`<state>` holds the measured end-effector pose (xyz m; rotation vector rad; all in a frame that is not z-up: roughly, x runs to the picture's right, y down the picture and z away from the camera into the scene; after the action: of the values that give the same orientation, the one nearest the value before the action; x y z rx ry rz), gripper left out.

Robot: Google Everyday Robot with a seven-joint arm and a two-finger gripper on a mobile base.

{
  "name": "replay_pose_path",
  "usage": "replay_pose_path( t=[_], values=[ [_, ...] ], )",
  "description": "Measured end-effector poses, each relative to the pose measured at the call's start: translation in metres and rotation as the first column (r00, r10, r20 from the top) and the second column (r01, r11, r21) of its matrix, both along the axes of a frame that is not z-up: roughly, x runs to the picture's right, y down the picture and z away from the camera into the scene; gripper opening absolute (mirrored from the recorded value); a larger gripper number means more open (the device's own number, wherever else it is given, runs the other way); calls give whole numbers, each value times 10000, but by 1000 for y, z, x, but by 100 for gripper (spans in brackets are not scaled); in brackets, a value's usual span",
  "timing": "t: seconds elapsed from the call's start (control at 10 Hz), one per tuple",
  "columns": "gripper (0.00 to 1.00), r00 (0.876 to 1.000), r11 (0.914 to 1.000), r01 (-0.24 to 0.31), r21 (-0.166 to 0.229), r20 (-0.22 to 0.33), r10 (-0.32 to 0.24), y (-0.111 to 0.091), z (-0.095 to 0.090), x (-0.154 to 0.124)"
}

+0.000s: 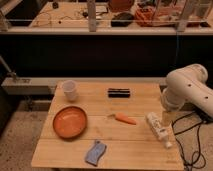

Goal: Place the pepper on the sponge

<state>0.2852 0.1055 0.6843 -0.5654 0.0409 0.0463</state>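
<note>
The orange pepper (pixel 125 119) lies on its side near the middle of the wooden table (pixel 140 152), its thin pale stem pointing left. The blue-grey sponge (pixel 95 152) rests flat near the table's front edge, left of and in front of the pepper. My white gripper (pixel 163 136) hangs well above the table's right edge, to the right of the pepper and apart from it. It is open, and nothing shows between its fingers. The white arm (pixel 187 90) rises behind it at the right.
A round orange plate (pixel 70 122) sits at the left of the table. A clear plastic cup (pixel 69 90) stands at the back left and a black rectangular bar (pixel 119 92) at the back middle. Cables trail on the floor to the right.
</note>
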Motion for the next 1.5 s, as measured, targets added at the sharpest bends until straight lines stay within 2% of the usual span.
replay_pose_path(
  t=[1.4,1.5],
  values=[
    [80,10000,10000,0,0,1,0,0,0,0],
    [80,9999,10000,63,44,101,-63,-4,4,-8]
  ],
)
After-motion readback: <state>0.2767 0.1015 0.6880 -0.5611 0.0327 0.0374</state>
